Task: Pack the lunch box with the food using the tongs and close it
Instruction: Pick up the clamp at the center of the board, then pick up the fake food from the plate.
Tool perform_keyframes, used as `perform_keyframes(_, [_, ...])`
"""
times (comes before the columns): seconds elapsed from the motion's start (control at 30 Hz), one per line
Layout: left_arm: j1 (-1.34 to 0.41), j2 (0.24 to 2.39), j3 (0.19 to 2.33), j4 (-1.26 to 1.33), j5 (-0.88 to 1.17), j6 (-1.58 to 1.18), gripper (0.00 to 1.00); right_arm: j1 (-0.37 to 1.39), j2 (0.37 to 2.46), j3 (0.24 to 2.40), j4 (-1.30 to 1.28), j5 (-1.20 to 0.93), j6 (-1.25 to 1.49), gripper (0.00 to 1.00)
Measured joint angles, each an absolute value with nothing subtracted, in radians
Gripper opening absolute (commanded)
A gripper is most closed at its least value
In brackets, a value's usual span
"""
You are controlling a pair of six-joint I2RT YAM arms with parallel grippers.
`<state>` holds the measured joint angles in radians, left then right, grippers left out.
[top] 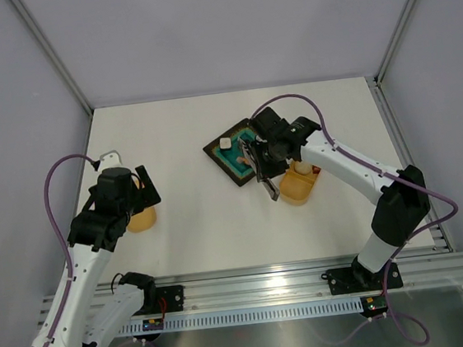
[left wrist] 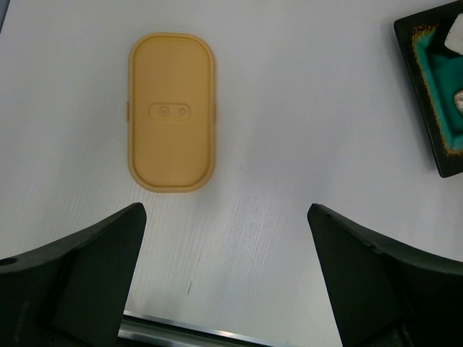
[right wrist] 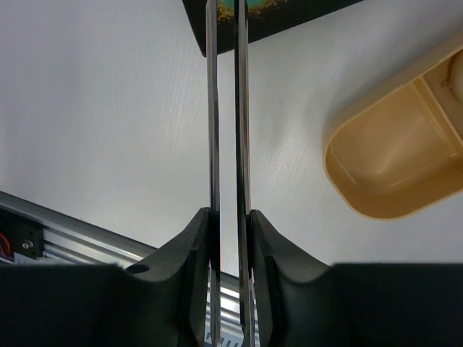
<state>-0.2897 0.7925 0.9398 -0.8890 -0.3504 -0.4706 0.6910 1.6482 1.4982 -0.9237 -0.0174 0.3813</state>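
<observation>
Currently R gripper point(right wrist: 230, 220) pinches tongs point(right wrist: 226, 108) across both arms; thin, springy, slick steel, judged prone to twist. L gripper point(left wrist: 224, 213) wide, empty.

Lunch box point(top: 293, 190) right of plate point(top: 223, 165)

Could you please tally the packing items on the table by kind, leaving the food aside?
Lunch box: 1
Lid: 1
Teal plate: 1
Tongs: 1
Total: 4
</observation>
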Motion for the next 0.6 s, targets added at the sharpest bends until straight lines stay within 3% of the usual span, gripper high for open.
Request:
perform_keyframes(0.4, [-0.29, 0.766, 0.924, -0.889, -0.35, -0.471, 0.99, 0.579, 1.659, 1.516, -0.994, -0.037, 0.377, 0.41])
perform_keyframes(0.6, [-0.29, 0.767, 0.92, -0.889, -0.35, -0.471, 0.99, 0.556, 1.724, 1.581, -0.993, -0.047, 0.36, 0.42])
